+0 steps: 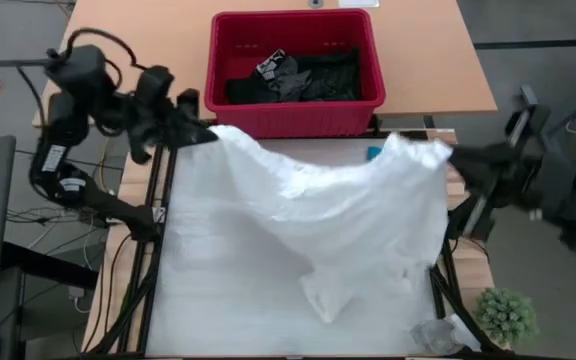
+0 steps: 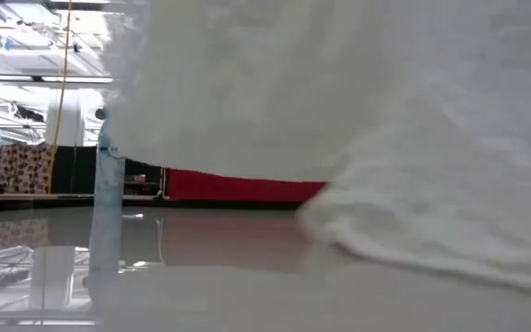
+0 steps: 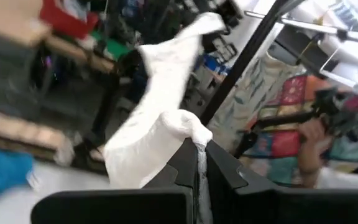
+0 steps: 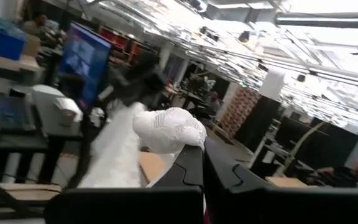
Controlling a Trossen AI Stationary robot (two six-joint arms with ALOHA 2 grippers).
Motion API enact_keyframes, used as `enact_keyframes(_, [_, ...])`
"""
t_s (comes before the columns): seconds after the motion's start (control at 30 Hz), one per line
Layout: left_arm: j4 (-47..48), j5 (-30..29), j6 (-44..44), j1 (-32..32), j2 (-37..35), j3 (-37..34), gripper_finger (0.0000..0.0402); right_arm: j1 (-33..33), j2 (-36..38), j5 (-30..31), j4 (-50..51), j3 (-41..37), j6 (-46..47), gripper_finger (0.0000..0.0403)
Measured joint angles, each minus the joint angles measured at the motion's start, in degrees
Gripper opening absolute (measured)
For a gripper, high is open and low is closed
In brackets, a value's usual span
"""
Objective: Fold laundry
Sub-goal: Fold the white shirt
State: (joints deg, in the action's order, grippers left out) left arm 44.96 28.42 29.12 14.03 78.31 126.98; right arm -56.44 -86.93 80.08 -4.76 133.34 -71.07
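A white lacy garment (image 1: 338, 215) hangs spread between my two grippers above the table, sagging in the middle. Its lower end (image 1: 333, 295) lies bunched on the white table top. My left gripper (image 1: 206, 133) is at the table's far left corner, shut on the garment. My right gripper (image 1: 455, 158) is at the far right, also shut on it. In the low view the garment (image 2: 339, 83) fills most of the picture. A small teal piece (image 1: 373, 152) peeks out behind the garment's upper edge. Black garments (image 1: 298, 75) lie in the red basket. My left gripper pinches a bunched-up part of the garment's upper edge (image 3: 185, 127) between its two fingers, which point about level. The cloth runs from the hold toward the other gripper and hangs down to the table. My right gripper pinches a bunched-up wad of the garment's upper edge (image 4: 169, 132) between its two fingers, which point about level. The wad bulges out past the fingertips. From there the cloth drops away toward the table.
The red slotted basket (image 1: 230, 112) stands just beyond the table's far edge, in the middle. A small green plant (image 1: 508, 315) and a clear plastic thing (image 1: 436, 335) stand at the near right corner. Black frame rails (image 1: 153, 250) run along both table sides.
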Motion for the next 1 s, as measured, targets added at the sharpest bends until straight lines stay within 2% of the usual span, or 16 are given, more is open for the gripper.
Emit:
enact_keyframes(0.07, [-1.15,-6.28,-4.50,-3.00,0.72,0.54,0.0000,1.29,2.21,0.95,4.91,0.00,1.89,0.0017])
enact_keyframes(0.17, [-2.28,-18.79,-11.66,-7.29,1.08,1.41,0.0000,3.45,5.87,2.26,13.18,0.00,6.01,0.0017])
enact_keyframes(0.23, [-2.49,-26.58,-14.30,-10.09,1.12,2.10,0.0000,3.66,8.58,5.24,18.27,-0.02,10.63,0.0017])
enact_keyframes(0.33, [-2.39,-34.09,-14.80,-15.81,0.71,2.77,0.0000,1.63,11.19,8.16,23.97,0.00,17.65,0.0017])
enact_keyframes(0.43, [0.30,-40.63,-14.33,-22.27,0.62,2.84,0.0000,-2.14,11.58,9.19,24.74,0.16,20.48,0.0017])
enact_keyframes(0.53, [3.79,-48.17,-12.81,-28.46,1.80,2.21,0.0000,-5.51,9.81,10.16,26.42,0.22,21.70,0.0017])
enact_keyframes(0.6, [4.84,-53.90,-12.94,-32.48,3.49,2.12,0.0000,-6.48,7.94,10.09,32.29,-0.02,25.29,0.0017])
enact_keyframes(0.7, [4.74,-62.25,-17.27,-38.85,5.82,2.08,0.0000,-7.42,6.46,9.36,50.71,-0.33,40.71,0.0017])
enact_keyframes(0.8, [4.64,-73.94,-23.69,-43.94,7.35,2.05,0.0000,-9.02,7.89,8.74,77.75,-0.46,68.15,0.0017])
enact_keyframes(0.87, [4.44,-76.62,-24.45,-45.34,7.18,2.03,0.0000,-8.99,11.29,9.50,92.04,0.00,87.78,0.0017])
enact_keyframes(0.9, [4.49,-75.92,-23.98,-45.35,6.63,2.03,0.0000,-8.68,12.82,9.87,94.84,-0.14,94.39,0.0017])
enact_keyframes(0.93, [4.77,-74.76,-23.46,-45.16,5.81,2.08,0.0000,-8.06,14.52,10.08,93.58,-1.38,94.94,0.0017])
enact_keyframes(1.0, [6.18,-73.89,-22.85,-44.31,3.95,2.24,0.0000,-7.22,18.41,10.22,88.27,-3.08,87.28,0.0017])
